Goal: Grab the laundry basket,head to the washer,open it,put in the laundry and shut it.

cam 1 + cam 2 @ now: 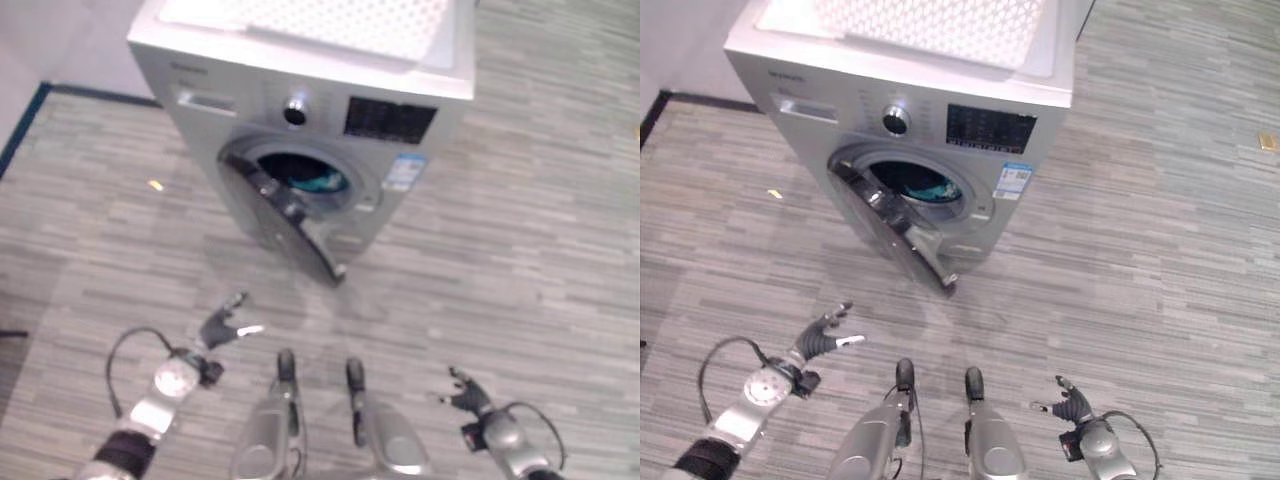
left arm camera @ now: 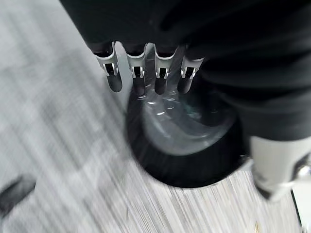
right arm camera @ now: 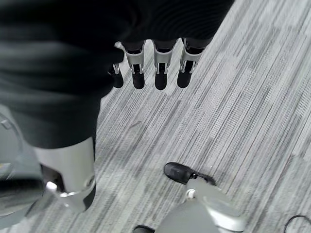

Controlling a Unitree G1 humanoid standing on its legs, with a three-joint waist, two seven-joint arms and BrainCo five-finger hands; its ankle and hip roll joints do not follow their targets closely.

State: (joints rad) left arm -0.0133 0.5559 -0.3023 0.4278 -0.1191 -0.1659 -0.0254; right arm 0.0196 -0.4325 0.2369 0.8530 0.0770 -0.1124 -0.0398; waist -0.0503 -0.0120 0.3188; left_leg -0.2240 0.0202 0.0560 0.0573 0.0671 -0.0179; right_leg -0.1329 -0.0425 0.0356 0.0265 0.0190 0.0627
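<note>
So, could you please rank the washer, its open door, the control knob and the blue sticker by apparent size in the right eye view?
1. Washer
2. Open door
3. Blue sticker
4. Control knob, close to the sticker in size, so those two are uncertain.

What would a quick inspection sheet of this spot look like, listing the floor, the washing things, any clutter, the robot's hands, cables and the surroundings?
Surface: grey striped floor.
Job's things: silver front-loading washing machine; its round door hangs open; teal laundry lies in the drum; a white perforated item, perhaps the basket, lies on top.
Clutter: small yellowish scraps on the floor, one left of the washer, one far right.
Hands: left hand open, empty, raised towards the door; right hand open, empty, well above the floor.
Cables: nothing seen apart from the robot's own.
Surroundings: pale wall with dark skirting behind the washer.
</note>
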